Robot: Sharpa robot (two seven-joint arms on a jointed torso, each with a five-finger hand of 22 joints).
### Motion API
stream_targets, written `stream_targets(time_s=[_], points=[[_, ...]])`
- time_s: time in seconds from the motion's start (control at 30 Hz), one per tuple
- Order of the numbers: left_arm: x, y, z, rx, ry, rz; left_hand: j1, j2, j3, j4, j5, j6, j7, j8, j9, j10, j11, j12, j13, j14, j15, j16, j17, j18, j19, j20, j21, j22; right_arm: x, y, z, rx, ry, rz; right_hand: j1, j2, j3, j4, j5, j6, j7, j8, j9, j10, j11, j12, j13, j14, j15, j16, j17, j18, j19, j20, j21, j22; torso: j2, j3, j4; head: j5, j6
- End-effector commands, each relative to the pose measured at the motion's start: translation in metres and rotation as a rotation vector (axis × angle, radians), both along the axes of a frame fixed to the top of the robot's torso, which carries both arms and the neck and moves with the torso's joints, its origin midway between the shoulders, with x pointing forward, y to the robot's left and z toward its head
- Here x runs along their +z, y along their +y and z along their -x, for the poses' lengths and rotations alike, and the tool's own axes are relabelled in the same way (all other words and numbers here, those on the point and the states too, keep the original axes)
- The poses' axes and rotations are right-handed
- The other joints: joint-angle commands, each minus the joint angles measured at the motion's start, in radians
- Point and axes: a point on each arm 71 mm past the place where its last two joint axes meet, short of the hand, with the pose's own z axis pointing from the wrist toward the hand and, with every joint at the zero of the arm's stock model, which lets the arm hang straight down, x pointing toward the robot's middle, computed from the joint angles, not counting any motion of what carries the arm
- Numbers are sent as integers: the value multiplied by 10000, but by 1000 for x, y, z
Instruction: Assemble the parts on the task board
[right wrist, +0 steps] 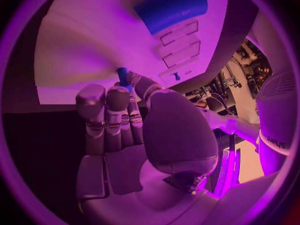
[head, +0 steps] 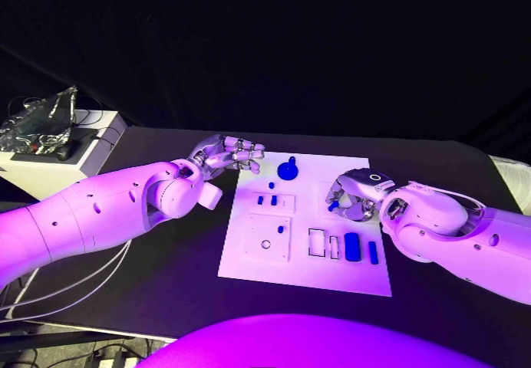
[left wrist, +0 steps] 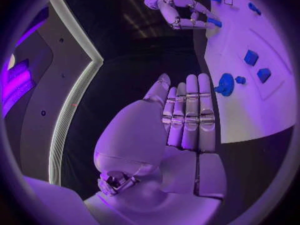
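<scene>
The white task board (head: 332, 268) lies in the middle of the black table. My right hand (head: 354, 198) hovers over its right side and pinches a small blue part (right wrist: 122, 77) at its fingertips; the same part (left wrist: 214, 21) shows in the left wrist view. My left hand (head: 227, 157) is at the board's far left corner, fingers straight and side by side (left wrist: 189, 116), holding nothing. A round blue knob (head: 288, 169) stands just beside it. A large blue oblong part (head: 352, 246) and a slim one (head: 374, 252) lie at the board's near right, next to rectangular slots (head: 318, 242).
Two small blue pieces (head: 267, 200) stand in a raised plate mid-board, and a ring hole (head: 265, 244) sits in the plate nearer me. A white box with electronics (head: 50, 134) stands off the table's far left. Cables (head: 67, 284) hang at the left.
</scene>
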Motion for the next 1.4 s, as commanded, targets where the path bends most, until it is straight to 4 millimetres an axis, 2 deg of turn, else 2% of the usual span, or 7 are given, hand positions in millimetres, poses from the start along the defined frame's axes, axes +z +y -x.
stream_targets(time_s=[0.03,0.1,0.3,0.5,0.73,1.07,1.4], points=[[1,-2,1,-161,-8,151,-12,-9,8,19,50,-59,-1,-8,4,-24,-13,-29,6,1,51,-70,13,-110,-19,28,-63,-10,-4,0,2,101,99,361,30,196,87,-78,-6,92,-26,-17,10,158,-47,62,32,24,-58,29,9,38,585,-75,72,24,3,1,-4,0,1],[1,-2,1,-164,-4,151,-12,-9,8,19,50,-59,-1,-8,4,-24,-13,-29,6,1,51,-70,13,-110,-19,28,-63,-10,-4,0,2,101,95,374,29,208,93,-89,-14,96,-26,-17,11,162,-47,61,32,23,-59,27,10,37,585,-75,77,29,1,1,-3,0,1],[1,-2,1,-163,7,145,-21,-4,7,33,48,-62,-2,-9,4,-26,-12,-29,6,3,52,-71,13,-110,-17,29,-71,-18,-3,0,2,86,-2,361,75,442,204,-237,-194,153,-5,-13,18,251,-61,61,33,26,-61,26,28,42,587,-80,111,80,3,2,-1,-20,1],[1,-1,1,-168,17,143,-21,-4,7,33,48,-62,-2,-9,4,-26,-12,-29,6,3,52,-71,13,-110,-17,29,-71,-18,-1,1,2,95,-311,96,137,642,545,-317,-795,291,-15,2,42,539,-140,78,42,27,-96,82,85,-3,606,-97,490,294,0,-1,4,-15,1],[1,-1,1,-175,35,137,-32,-2,3,53,48,-65,-1,-9,4,-33,-10,-30,6,1,54,-74,13,-111,-11,32,-83,-32,3,3,4,129,-629,-271,220,706,609,-352,-1336,394,-18,2,51,899,-230,71,51,26,-157,107,148,-48,610,-152,682,451,5,-2,1,-12,1],[1,-1,1,-167,47,126,-32,-2,3,53,48,-65,-1,-9,4,-33,-10,-30,6,1,54,-74,13,-111,-11,32,-83,-32,11,4,6,181,-719,-338,290,712,573,-343,-1398,429,-13,0,49,937,-237,64,50,24,-162,110,186,-67,611,-167,719,517,-8,-6,-6,-9,1],[0,-1,1,-167,52,126,-30,-5,-1,86,49,-71,1,-9,4,-38,-10,-26,7,2,55,-78,12,-109,8,37,-112,-71,41,7,7,348,-986,-260,300,698,566,-324,-1398,455,-24,-1,48,952,-243,62,49,24,-167,96,199,-83,606,-172,723,549,-7,-4,-5,20,1]])
